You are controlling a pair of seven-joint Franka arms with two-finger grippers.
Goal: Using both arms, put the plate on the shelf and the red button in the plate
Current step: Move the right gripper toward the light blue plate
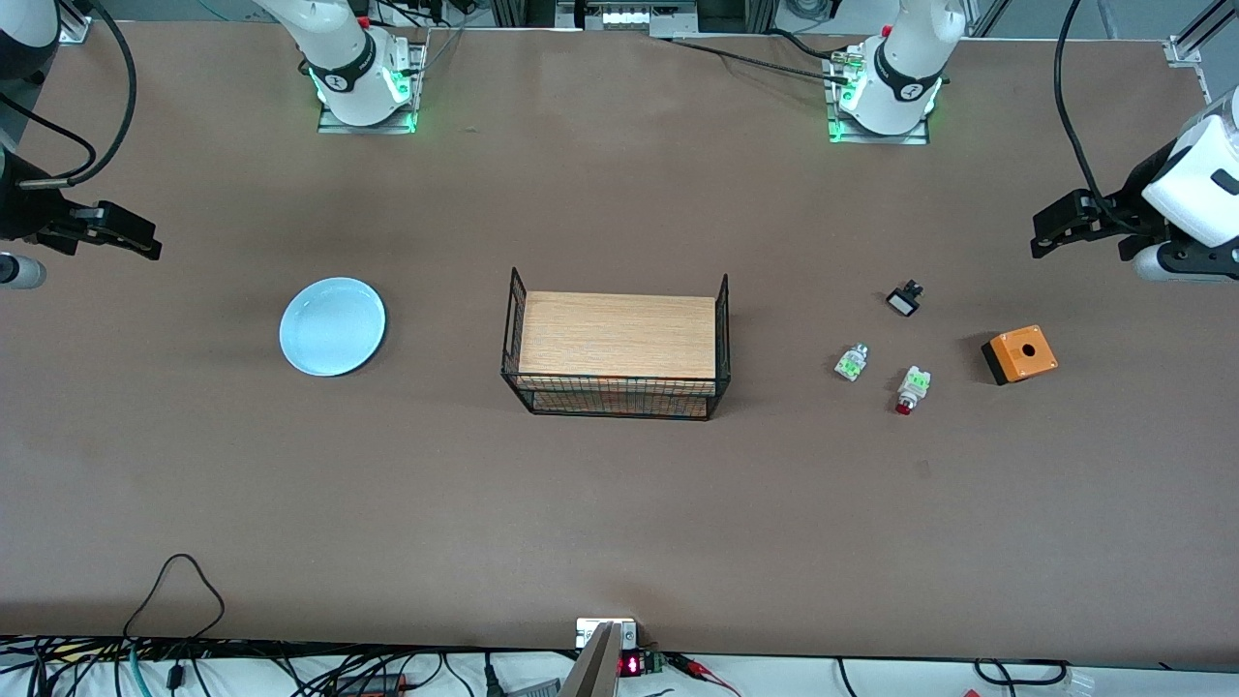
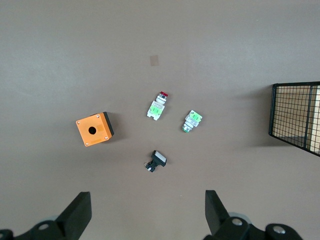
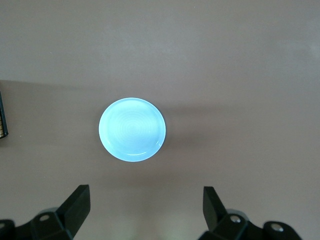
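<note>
The pale light-blue plate (image 1: 332, 326) lies flat on the brown table toward the right arm's end, and it fills the middle of the right wrist view (image 3: 132, 129). The red button (image 1: 910, 389), a white body with a green tab and a red tip, lies on its side toward the left arm's end (image 2: 157, 107). My right gripper (image 1: 145, 244) (image 3: 145, 196) hangs open and empty over bare table at that arm's end, apart from the plate. My left gripper (image 1: 1041, 237) hangs open and empty over bare table at the left arm's end, apart from the small parts (image 2: 148, 200).
A black wire basket (image 1: 617, 387) with a wooden board inside stands mid-table (image 2: 297, 117). Around the red button lie a white-green part (image 1: 852, 362), a black-and-white part (image 1: 904, 298) and an orange box with a hole (image 1: 1019, 354). Cables run along the table's front edge.
</note>
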